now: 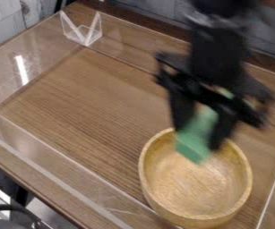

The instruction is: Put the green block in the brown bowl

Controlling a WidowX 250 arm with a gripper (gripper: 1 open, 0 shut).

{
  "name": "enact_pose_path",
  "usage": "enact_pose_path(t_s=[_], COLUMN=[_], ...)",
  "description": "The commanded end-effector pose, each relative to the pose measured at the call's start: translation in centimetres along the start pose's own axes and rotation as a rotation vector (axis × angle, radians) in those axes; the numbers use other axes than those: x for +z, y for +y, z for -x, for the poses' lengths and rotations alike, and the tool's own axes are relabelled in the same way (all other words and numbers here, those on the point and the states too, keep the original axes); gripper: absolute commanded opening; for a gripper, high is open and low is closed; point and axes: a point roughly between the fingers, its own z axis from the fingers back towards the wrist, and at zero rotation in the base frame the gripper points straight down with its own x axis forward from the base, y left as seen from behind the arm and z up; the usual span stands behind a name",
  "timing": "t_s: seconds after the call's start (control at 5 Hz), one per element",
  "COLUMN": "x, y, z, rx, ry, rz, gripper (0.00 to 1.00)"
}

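My gripper (pixel 207 134) hangs pointing down over the brown bowl (pixel 164 192), blurred by motion, and is shut on the green block (pixel 198 139). The block is a bright green bar held between the black fingers, its lower end sticking out just above the bowl's hollow. The bowl is a wide light-brown wooden one with a thick rim, sitting at the lower right of the wooden table. Nothing shows inside the bowl.
Clear plastic walls (pixel 32 148) fence the wooden tabletop (pixel 91 98) on the left and front. A small clear stand (pixel 82 29) sits at the back left. A grey plank wall runs along the back.
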Motion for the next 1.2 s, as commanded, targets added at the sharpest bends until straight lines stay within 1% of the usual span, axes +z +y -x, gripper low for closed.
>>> enact_pose_path(t_s=[0.0,0.2,0.4,0.8,1.0], x=[-0.2,-1.9,-2.8,-4.1,-4.4], y=[0.1,-0.3,-0.3,-0.5,-0.5], z=[-0.8,-0.9,-1.2,-1.3,-1.2], rx=[0.009,0.028,0.059,0.065,0.067], ry=[-0.057,-0.076,-0.101,-0.114,-0.121], rz=[-0.004,-0.006,-0.008,-0.002,0.004], gripper=[0.00,0.00,0.00,0.00,0.00])
